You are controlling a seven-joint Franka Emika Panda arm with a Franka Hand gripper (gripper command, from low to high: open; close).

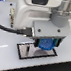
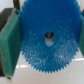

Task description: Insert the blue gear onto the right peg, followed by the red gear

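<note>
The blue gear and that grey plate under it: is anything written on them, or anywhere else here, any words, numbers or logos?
None: no text, number or logo can be read in either view.
Blue gear: plain teeth and a centre hole, no marking.
Grey plate: bare as far as it shows, blurred.
Fingers: plain teal pads, no label.

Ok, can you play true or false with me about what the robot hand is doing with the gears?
1. The hand holds the blue gear. True.
2. The gear it holds is red. False: it is blue; no red gear shows in either view.
3. The gear sits between two teal fingers. True.
4. The blue gear has no hole. False: it has a small centre hole.
5. The hand is above the black-bordered plate. True.
</note>
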